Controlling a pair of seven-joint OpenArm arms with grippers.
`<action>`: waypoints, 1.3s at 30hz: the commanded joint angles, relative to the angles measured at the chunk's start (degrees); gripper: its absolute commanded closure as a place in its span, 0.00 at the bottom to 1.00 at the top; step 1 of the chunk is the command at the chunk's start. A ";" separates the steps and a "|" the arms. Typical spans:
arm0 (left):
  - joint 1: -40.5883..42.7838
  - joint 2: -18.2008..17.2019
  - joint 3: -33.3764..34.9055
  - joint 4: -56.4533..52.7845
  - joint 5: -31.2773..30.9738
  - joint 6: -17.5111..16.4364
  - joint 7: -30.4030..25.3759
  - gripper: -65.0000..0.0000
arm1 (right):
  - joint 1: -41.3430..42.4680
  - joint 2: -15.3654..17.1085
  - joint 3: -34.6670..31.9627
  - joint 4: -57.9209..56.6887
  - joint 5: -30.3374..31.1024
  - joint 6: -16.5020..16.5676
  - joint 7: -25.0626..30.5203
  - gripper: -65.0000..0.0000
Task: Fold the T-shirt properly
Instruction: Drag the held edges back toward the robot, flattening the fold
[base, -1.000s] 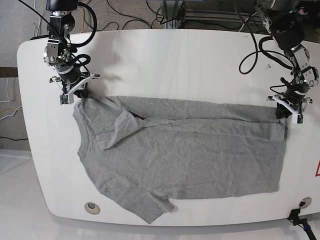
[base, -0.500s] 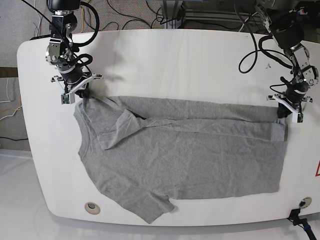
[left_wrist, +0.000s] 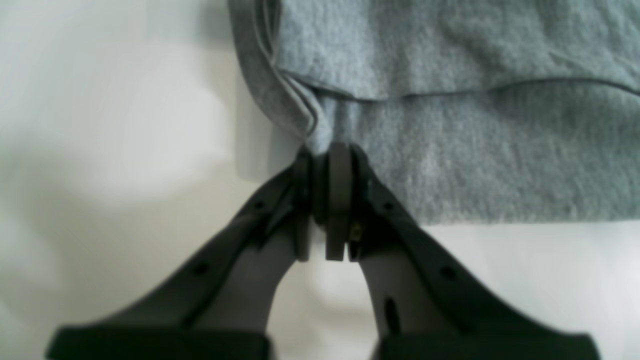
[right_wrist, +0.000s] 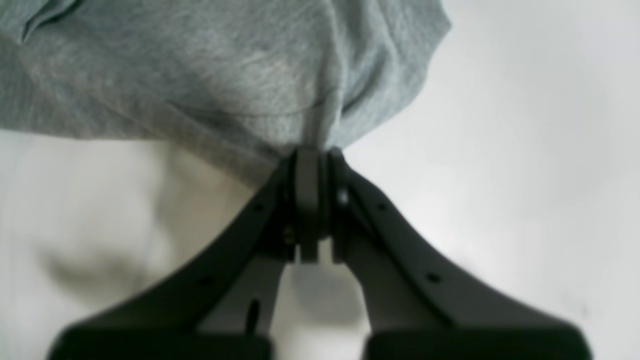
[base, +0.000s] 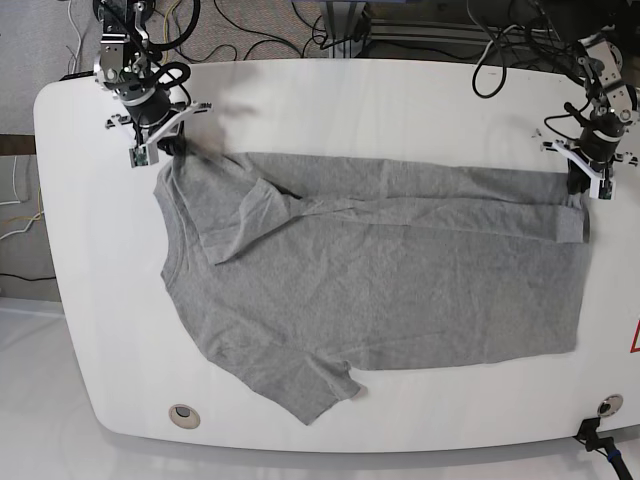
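Watch your right gripper (base: 160, 147) at the upper left of the base view: its fingers are clamped on a small bunch of the T-shirt (base: 380, 290) at the shoulder, and a hard pull could slip the thin pinch free. The shirt lies spread across the middle of the table (base: 340, 100), one sleeve folded over. At the upper right, your left gripper (base: 582, 180) pinches the hem corner; uneven tension would skew the fold.
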 joint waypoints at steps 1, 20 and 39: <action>3.36 -0.38 0.00 1.39 2.41 -0.27 3.98 1.00 | -3.51 0.61 1.48 2.50 -0.39 0.11 -0.62 1.00; 23.84 6.83 -0.09 14.84 2.32 -0.36 3.98 1.00 | -18.28 0.61 7.90 5.05 -0.31 0.11 -0.71 1.00; 26.04 6.83 -0.18 15.11 2.41 -0.36 3.98 1.00 | -19.42 0.35 7.81 6.72 -0.48 0.11 -0.71 1.00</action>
